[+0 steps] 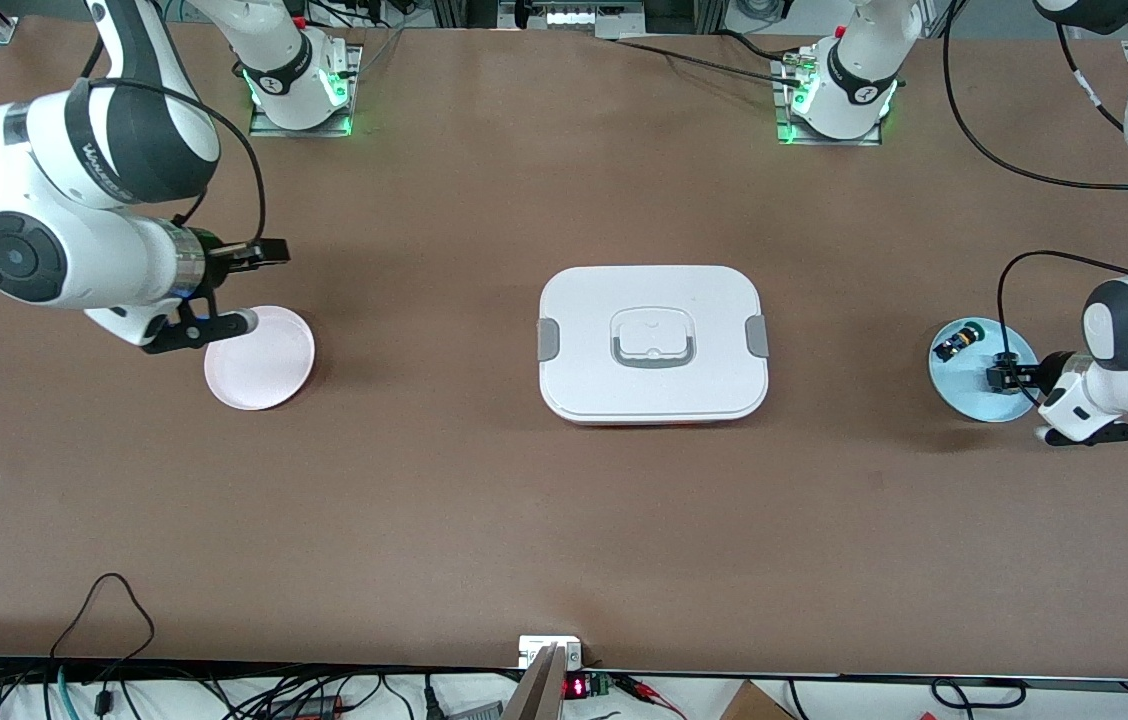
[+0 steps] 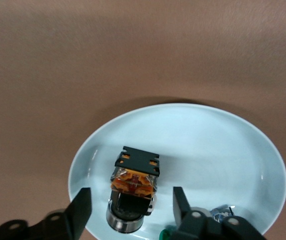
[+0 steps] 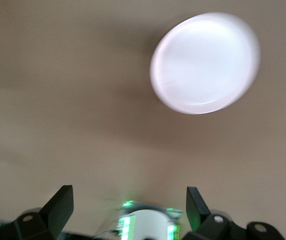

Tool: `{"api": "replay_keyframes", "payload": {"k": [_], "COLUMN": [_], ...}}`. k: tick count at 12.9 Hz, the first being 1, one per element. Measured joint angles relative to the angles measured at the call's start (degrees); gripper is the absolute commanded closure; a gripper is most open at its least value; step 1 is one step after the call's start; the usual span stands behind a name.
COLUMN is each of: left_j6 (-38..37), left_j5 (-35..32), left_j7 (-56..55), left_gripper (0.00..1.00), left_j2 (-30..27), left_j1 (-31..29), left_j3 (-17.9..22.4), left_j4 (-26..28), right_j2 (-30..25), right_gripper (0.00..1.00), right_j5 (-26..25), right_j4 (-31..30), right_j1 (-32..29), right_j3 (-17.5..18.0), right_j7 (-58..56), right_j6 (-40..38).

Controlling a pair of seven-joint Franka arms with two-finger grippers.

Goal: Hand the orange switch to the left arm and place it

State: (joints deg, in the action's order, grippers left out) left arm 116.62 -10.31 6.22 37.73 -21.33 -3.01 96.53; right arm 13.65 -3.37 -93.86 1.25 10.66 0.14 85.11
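The orange switch [image 2: 133, 187] lies on its side on a light blue plate [image 2: 193, 130] at the left arm's end of the table. It has a black body, orange insides and a metal ring. My left gripper [image 2: 130, 207] is open low over that plate [image 1: 969, 400], one finger on each side of the switch with a gap on both sides. In the front view the left gripper [image 1: 1004, 376] hides the switch. The white box [image 1: 584, 330] sits mid-table between the two arms. My right gripper [image 1: 249, 288] hangs open and empty above the rim of a pale pink plate [image 1: 264, 365].
A blue-black switch with a green tip [image 1: 959, 341] lies on the same blue plate, beside the left gripper. The pink plate [image 3: 205, 62] holds nothing. Both arm bases stand along the table edge farthest from the front camera. Cables and electronics line the nearest edge.
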Motion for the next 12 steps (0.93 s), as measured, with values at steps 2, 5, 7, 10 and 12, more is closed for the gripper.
{"api": "replay_keyframes", "payload": {"k": [2,5,7,10,12], "left_j6": [-1.1,-6.0,-9.6,-13.4,-18.0], "left_j5": [0.0,0.2,1.9,5.4,8.8], "left_j7": [0.4,0.6,0.0,-0.5,-1.7], "left_gripper": [0.0,0.0,0.0,0.0,0.0], "left_j2": [-3.2,-11.8,-18.6,-27.8,-32.4], "left_j1": [0.9,7.4,13.6,19.2,19.7], "left_j3": [-0.3,-1.0,-1.3,-1.4,-1.3], "left_j4": [-0.7,-1.4,-1.6,-1.6,-1.4], "right_j2": [-1.0,-3.0,-3.9,-4.1,-4.8], "right_gripper": [0.0,0.0,0.0,0.0,0.0], "right_j5": [-9.3,-6.7,3.1,3.8,2.8], "right_j4": [4.7,7.9,8.0,8.0,7.2], "right_j1": [-0.2,-2.2,-1.4,3.5,5.7], "right_j3": [-0.1,-2.5,-9.5,-16.3,-16.4], "right_j7": [0.1,0.2,0.0,-0.3,0.7], "right_j6": [0.7,4.8,5.5,6.2,6.4]}}
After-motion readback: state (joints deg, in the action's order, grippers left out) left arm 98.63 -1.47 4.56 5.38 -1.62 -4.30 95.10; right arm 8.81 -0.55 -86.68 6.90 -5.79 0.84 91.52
